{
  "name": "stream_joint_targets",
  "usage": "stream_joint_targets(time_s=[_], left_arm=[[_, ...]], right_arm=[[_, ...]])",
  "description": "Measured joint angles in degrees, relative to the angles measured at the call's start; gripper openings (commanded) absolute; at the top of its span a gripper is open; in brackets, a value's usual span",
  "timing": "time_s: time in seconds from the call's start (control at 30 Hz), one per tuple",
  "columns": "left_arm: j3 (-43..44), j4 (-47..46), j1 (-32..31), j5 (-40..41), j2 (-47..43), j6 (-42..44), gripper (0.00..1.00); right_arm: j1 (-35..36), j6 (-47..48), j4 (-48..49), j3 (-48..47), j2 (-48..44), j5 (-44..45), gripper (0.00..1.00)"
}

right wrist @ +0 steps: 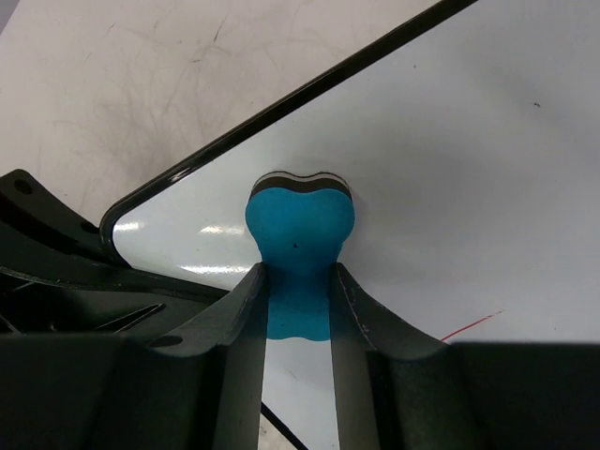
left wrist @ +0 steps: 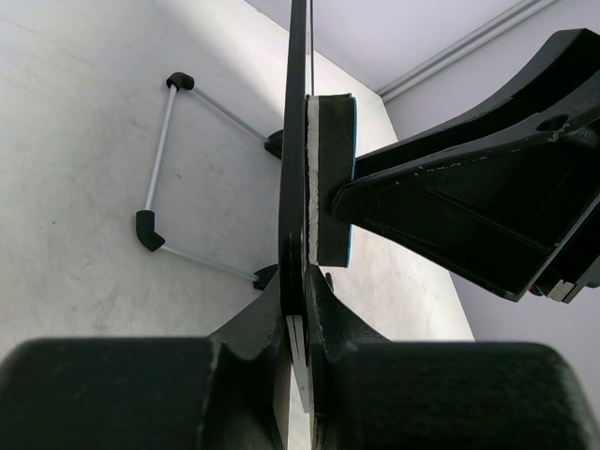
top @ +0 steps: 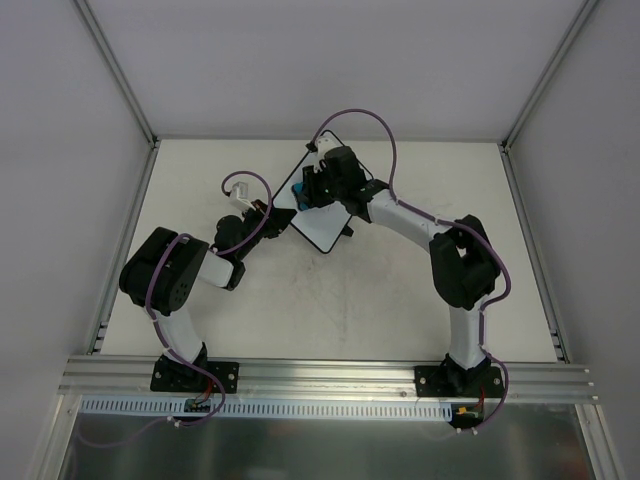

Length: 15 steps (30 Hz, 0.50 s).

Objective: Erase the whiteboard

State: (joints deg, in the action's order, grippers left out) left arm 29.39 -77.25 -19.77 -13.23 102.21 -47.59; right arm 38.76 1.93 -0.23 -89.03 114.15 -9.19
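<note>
I see the pale, scuffed table (top: 400,290) filling the middle of the overhead view. Both arms reach up from the bottom edge. The right arm (top: 460,265) bends in from the right, and the left arm (top: 165,275) folds at the left of the frame. They meet at the whiteboard (top: 318,222), which sits just above centre, turned like a diamond.

In its own wrist view, the left gripper (left wrist: 298,291) has its fingers clamped on the board's black rim, with the board edge-on as a thin vertical line up the middle of the frame. The right gripper (right wrist: 298,277) has its fingers closed on the waist of a blue bone-shaped eraser (right wrist: 300,220). The eraser's felt side is pressed flat against the white surface, near the rounded corner at centre left of the right wrist frame.

A thin metal wire frame (left wrist: 159,155) with black corner pieces lies on the table at the upper left of the left wrist view (I cannot tell whether it joins the board). One short red stroke (right wrist: 473,325) shows on the board at the lower right of the right wrist frame.
</note>
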Motion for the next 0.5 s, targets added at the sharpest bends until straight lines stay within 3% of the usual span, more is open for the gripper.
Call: stream_joint_targets(time_s=[0.27,0.5], left_arm=[[0.0,0.0,0.0,0.0,-0.02,0.02,0.0],[0.0,0.07,-0.04,-0.04,-0.2,0.15,0.0]], right_arm=[[-0.33,-7.76,1.44,1.79,-0.63,2.12,0.0],[-5.01,-21.14,7.96,12.5,-3.54,2.86,0.0]])
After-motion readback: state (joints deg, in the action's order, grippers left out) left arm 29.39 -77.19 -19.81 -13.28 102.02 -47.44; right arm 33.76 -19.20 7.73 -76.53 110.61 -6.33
